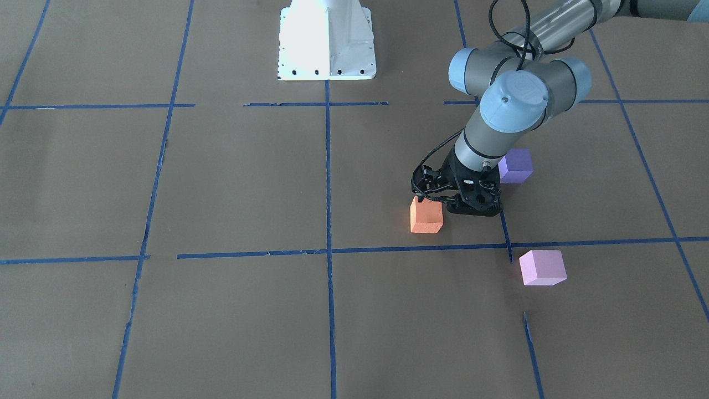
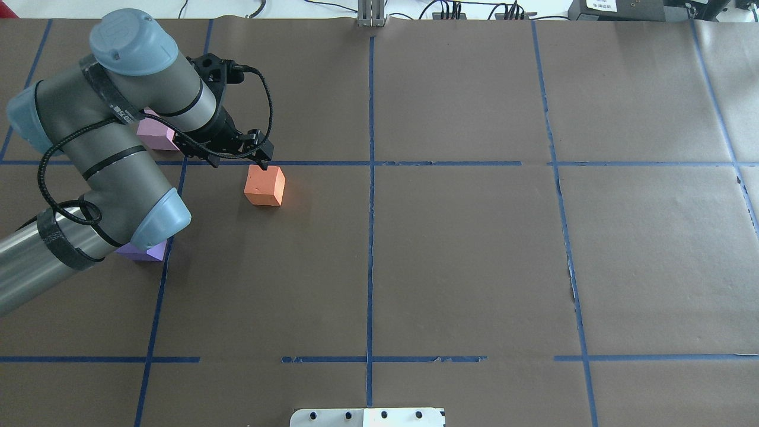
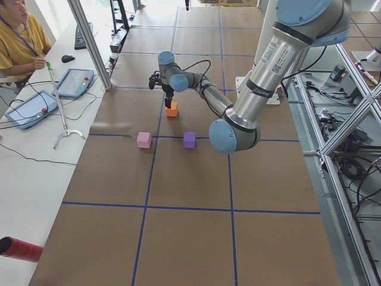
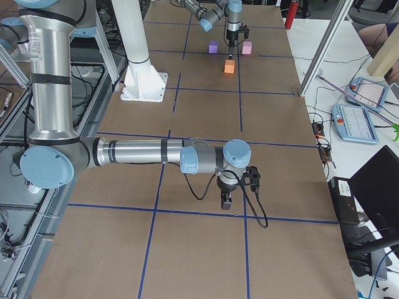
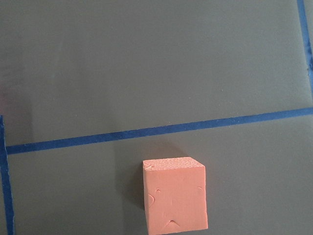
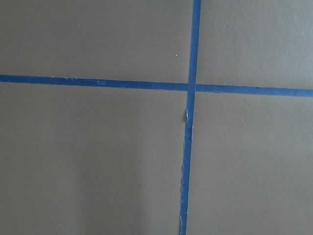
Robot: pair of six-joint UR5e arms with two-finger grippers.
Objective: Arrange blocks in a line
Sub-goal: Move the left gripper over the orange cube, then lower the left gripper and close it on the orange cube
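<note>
The orange block [image 1: 426, 216] rests on the brown table and fills the bottom of the left wrist view [image 5: 174, 196]. My left gripper [image 2: 264, 159] is open, its tips at the block's far top edge in the overhead view, not around it. The dark purple block [image 1: 516, 165] sits behind the left arm's wrist and is partly hidden under the elbow in the overhead view [image 2: 141, 252]. The pink-lilac block [image 1: 543, 267] lies apart, across a blue tape line. My right gripper [image 4: 227, 200] shows only in the exterior right view, low over the table far from the blocks; I cannot tell its state.
The white robot pedestal [image 1: 327, 41] stands at the table's middle on the robot's side. Blue tape lines [image 6: 190, 87] form a grid on the brown surface. An operator [image 3: 18, 36] sits beside the table with tablets [image 3: 74, 82].
</note>
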